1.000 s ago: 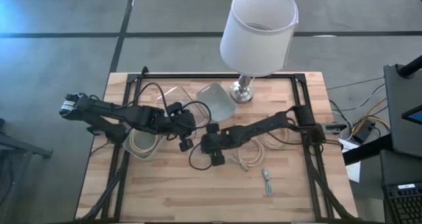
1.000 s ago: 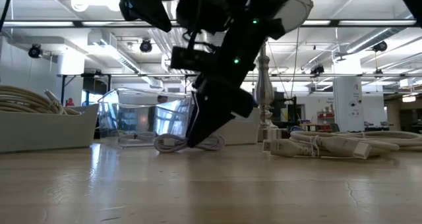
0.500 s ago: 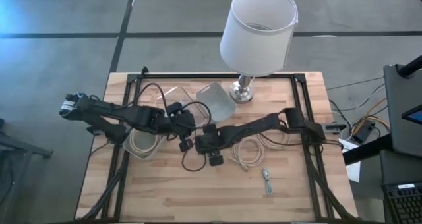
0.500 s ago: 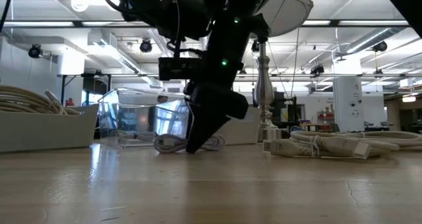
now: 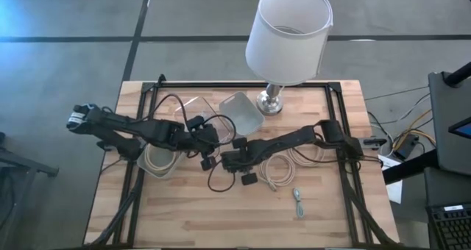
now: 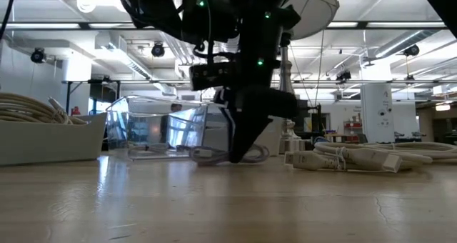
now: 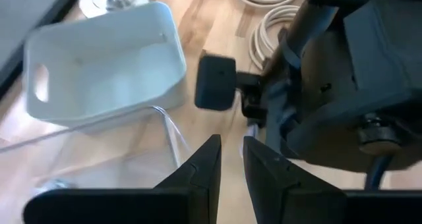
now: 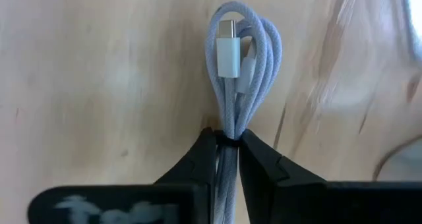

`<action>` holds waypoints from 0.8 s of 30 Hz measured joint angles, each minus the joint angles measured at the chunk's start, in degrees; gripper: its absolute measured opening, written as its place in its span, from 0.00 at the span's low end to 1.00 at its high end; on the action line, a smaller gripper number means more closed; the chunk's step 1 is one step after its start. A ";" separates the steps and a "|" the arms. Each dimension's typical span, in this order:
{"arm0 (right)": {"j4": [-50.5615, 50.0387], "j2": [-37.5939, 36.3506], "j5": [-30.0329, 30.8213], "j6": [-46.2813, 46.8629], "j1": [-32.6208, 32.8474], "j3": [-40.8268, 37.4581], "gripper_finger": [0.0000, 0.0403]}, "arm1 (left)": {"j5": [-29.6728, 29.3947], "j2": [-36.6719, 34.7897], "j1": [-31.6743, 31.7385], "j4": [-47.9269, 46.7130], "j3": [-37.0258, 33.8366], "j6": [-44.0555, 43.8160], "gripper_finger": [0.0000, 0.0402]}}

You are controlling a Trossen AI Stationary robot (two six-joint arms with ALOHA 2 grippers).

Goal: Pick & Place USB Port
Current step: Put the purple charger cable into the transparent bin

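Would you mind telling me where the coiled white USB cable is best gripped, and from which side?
Grip the coiled white USB cable across its bundled strands, below the plug end, coming down from above. It lies flat on the table with strands gathered narrow there, which is where the right hand is pinching it.

This looks like a large open lab or workshop hall. Behind the wooden table (image 6: pixel 228 200), the low view's background shows exposed ceiling ducts (image 6: pixel 121 53) at upper left, strip lights (image 6: pixel 385 46) at upper right and white columns (image 6: pixel 373 111) at right. The high view shows a grey concrete floor (image 5: pixel 73 29) at upper left.
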 joint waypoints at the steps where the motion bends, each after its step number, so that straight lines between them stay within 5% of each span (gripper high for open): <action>1: -0.93 -0.15 0.00 0.79 0.00 0.00 0.09 | 0.95 0.00 -0.06 0.47 -0.30 -0.53 0.17; 7: -5.84 -1.44 0.07 4.43 0.38 0.00 0.10 | 11.32 0.95 -0.38 4.50 -2.12 -0.76 0.17; 12: -9.56 -4.15 0.39 7.47 1.38 -0.17 0.10 | 11.47 1.16 -0.45 4.29 -3.34 -0.76 0.17; 17: -9.48 -10.18 7.66 9.41 3.21 -3.18 0.12 | 11.21 1.18 -0.45 4.57 -3.97 -1.45 0.17; 24: 0.10 -23.49 13.99 12.11 3.69 -17.11 0.12 | 10.86 1.16 -0.50 5.86 -4.03 -1.18 0.17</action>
